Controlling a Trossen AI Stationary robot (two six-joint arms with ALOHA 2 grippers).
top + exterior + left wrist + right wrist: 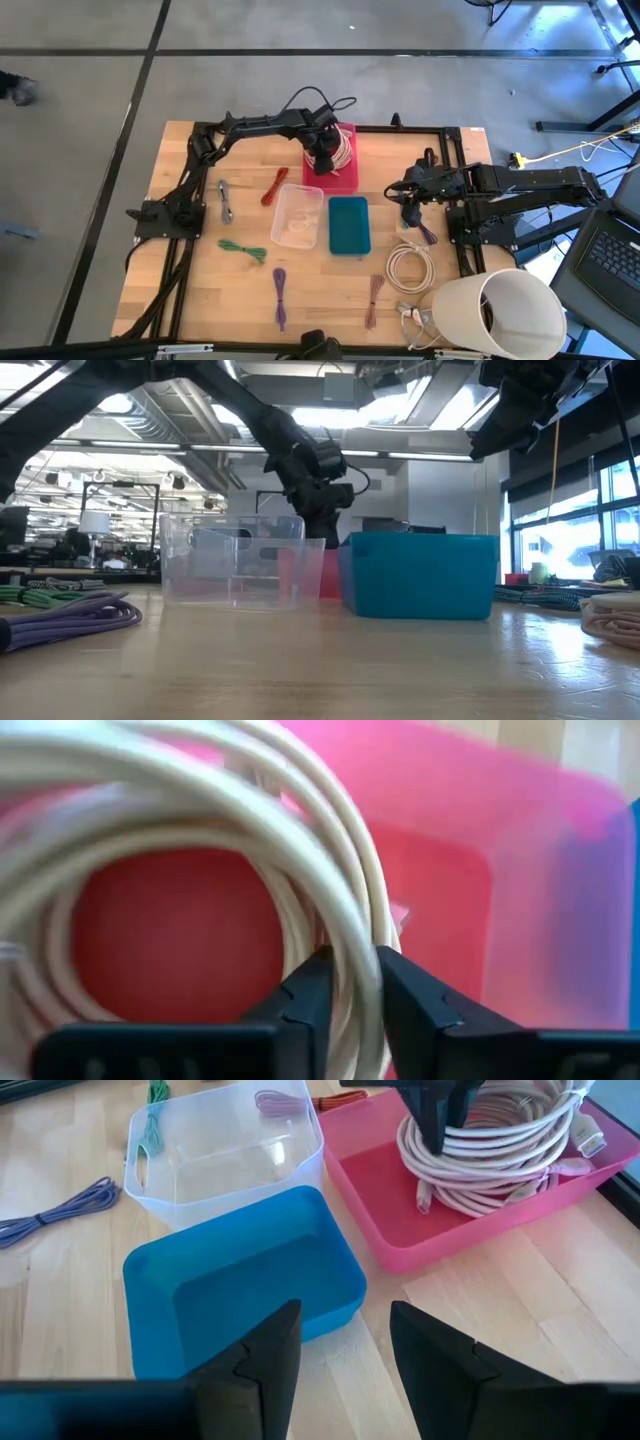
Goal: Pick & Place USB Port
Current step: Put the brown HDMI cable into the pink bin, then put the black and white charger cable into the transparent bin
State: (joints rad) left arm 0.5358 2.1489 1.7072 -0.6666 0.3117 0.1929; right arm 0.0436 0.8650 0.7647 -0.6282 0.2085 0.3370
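Observation:
A coiled white USB cable (500, 1150) is inside the pink bin (345, 180) at the table's far middle. My left gripper (322, 160) stands over that bin, opening around the coil. It also shows as the left gripper (438, 1115) in the right wrist view. My right gripper (345, 1350) is open and touches nothing. It hovers above the table to the right of the teal bin (240, 1280). The clear bin (225, 1150) stands to the left of the teal one. My left gripper has several strands of the white coil (352, 982) between its two fingers (308, 995). It comes from above, pointing down into the pink bin, with the fingers across the strands. The coil's lower loops (470, 1198) reach the bin's floor.
Loose cables lie around the bins: red (274, 186), grey (225, 200), green (243, 250), purple (280, 295), brownish (373, 300), a second white coil (410, 265) and a short purple one (428, 233). A large white cylinder (505, 310) lies at the near right corner.

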